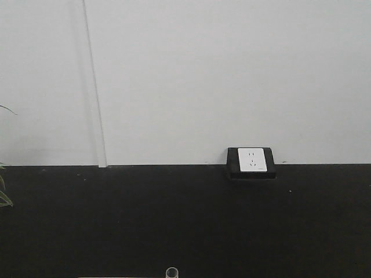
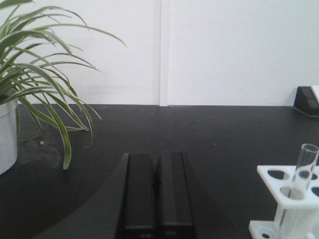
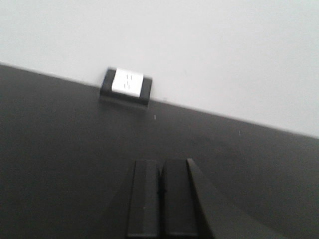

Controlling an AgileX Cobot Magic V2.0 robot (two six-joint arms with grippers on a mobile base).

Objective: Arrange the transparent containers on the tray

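Left black flat-fingered gripper (image 2: 158, 194) sat at bottom centre of its wrist view, jaws pressed together. Right black gripper (image 3: 160, 199) likewise at bottom centre, jaws together.

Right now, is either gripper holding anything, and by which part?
Nothing is held. The left gripper and the right gripper are both shut, with nothing between them. The test tube stands untouched in its white rack.

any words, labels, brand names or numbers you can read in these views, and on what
None can be read.
The white wall socket shows only plug slots, no lettering; it is blurred in the right wrist view.
The test tube, its white rack and the white plant pot bear no visible marks.
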